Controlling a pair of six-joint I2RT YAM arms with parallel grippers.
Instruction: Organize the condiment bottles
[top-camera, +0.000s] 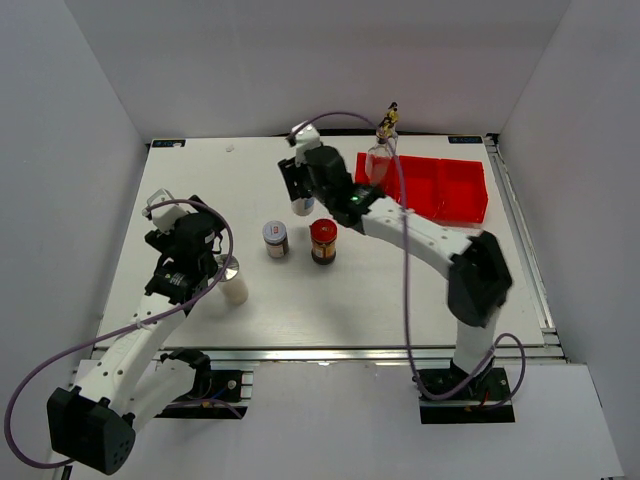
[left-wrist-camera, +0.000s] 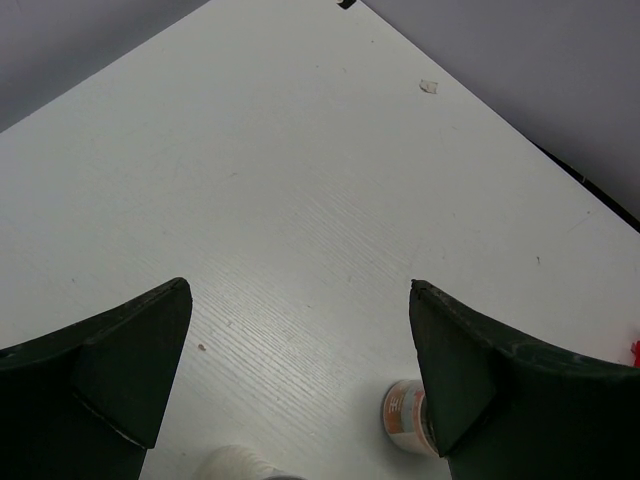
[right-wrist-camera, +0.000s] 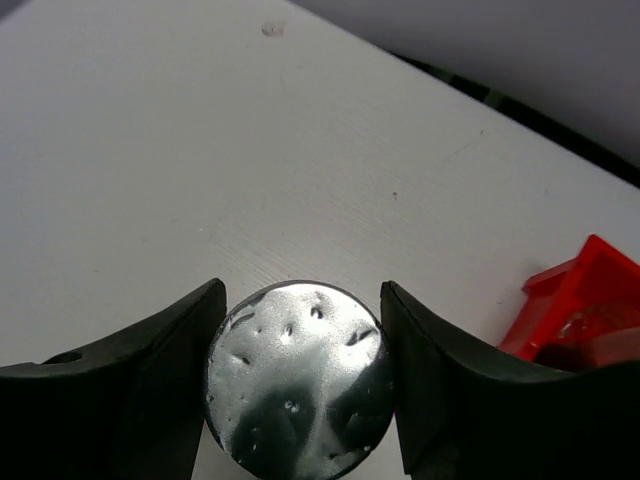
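Right gripper has its jaws pressed on the silver-capped shaker, which hangs above the worktop just left of the red tray. Best keep it upright. Left gripper hangs wide open, empty.

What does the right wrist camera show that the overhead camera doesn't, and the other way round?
Only the right wrist view shows the shiny dimpled cap of the white shaker close up, with the fingers of the right gripper against both its sides. Only the overhead view shows the whole left arm and right arm, a second shaker, a silver-lidded jar, a red-lidded jar and a glass bottle standing in the red tray. Both show the gripped shaker, the red tray and the white table.
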